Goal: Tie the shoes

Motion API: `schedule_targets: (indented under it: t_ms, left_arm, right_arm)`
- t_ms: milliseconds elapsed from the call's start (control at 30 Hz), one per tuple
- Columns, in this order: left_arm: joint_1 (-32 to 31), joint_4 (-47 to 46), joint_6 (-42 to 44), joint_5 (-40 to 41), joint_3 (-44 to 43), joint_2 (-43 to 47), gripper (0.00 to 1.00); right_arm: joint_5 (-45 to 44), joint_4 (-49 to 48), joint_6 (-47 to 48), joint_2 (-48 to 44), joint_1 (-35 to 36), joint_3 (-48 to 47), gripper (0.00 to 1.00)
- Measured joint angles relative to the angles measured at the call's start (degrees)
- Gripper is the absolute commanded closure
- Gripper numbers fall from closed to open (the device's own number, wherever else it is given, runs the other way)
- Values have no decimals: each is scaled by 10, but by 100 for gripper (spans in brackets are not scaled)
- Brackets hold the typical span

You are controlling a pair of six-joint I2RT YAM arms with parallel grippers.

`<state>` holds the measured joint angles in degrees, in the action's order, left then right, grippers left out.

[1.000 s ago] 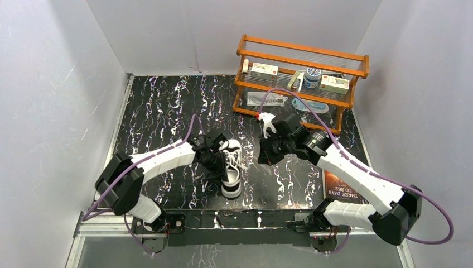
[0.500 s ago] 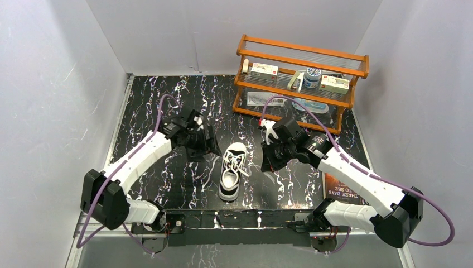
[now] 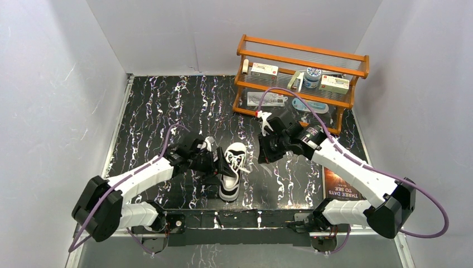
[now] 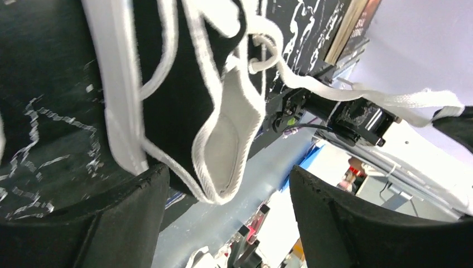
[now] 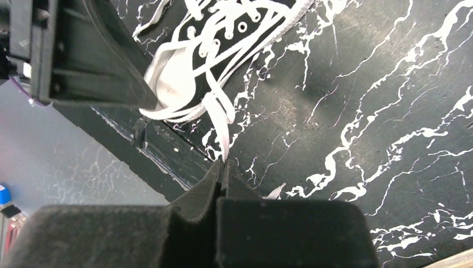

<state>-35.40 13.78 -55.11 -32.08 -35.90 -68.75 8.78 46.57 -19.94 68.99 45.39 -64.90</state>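
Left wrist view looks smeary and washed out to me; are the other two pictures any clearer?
Left wrist: the sneaker is softly blurred up close, and the bright background is overexposed. Right wrist: the lace and marble table are sharp, only the near fingers soft. Top external: evenly lit, crisp, faint shadows.

You've got a black, white-veined marble-pattern surface (image 3: 167,106). Back right on it stands an orange wooden three-tier rack (image 3: 304,61) with clear shelves. The middle shelf holds two white boxes (image 3: 264,70) (image 3: 334,84) and a small blue-lidded jar (image 3: 312,77). A dark printed booklet (image 3: 339,187) lies flat at the right near edge.
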Motion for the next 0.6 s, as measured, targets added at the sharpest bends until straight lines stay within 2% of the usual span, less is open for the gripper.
schedule_targets:
  t_ms: [133, 300, 467, 600]
  left_arm:
    - [-27, -82, -38, -17, 1, -52, 30]
    - [-33, -126, -52, -18, -34, -109, 15]
    - [-13, -55, -10, 1, -73, -58, 10]
    - [89, 54, 71, 17, -94, 6, 10]
  right_arm:
    - [-19, 0, -2, 17, 0, -16, 100]
    - [-46, 3, 8, 32, -5, -20, 100]
    - [-52, 10, 28, 32, -21, -21, 100]
    - [-48, 16, 45, 32, -36, -22, 100]
